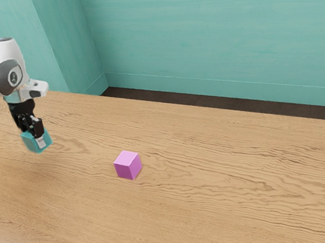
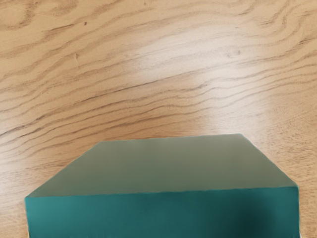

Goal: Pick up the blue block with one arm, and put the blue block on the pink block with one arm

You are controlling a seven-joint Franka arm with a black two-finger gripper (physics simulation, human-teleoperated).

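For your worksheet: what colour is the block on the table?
A pink block, exterior view best.

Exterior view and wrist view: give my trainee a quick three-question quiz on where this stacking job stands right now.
1. True or false: the black two-finger gripper is shut on the small teal-blue cube.
2. In the exterior view, the small pink cube lies toward which side of the gripper? A) left B) right
3. Fill in: the pink cube rests on the ___ table.
Key: 1 true; 2 B; 3 wooden.
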